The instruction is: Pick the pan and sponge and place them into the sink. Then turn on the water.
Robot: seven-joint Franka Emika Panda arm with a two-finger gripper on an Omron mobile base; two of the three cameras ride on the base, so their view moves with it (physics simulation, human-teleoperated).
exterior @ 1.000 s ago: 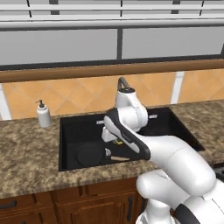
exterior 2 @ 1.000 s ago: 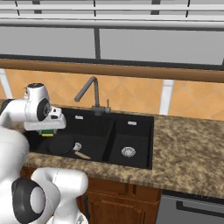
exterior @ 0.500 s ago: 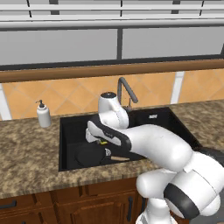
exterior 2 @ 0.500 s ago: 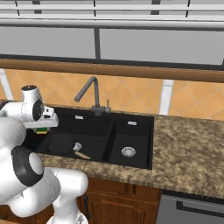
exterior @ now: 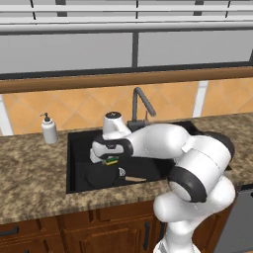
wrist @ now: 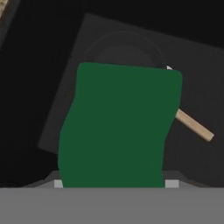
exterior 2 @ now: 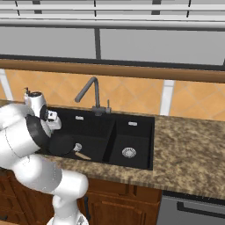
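The gripper (exterior: 109, 160) hangs over the left basin of the sink (exterior: 76, 143), closed on the sponge (exterior: 110, 160), whose green face (wrist: 118, 127) spreads wide in the hand view; beneath it the pan (exterior 2: 61, 144) lies on the basin floor, its wooden handle (wrist: 194, 125) pointing toward the sink's front edge; the faucet (exterior 2: 90, 93) stands behind the basins; a soap dispenser (exterior: 48, 129) sits on the counter (exterior: 29, 173) left of the sink.
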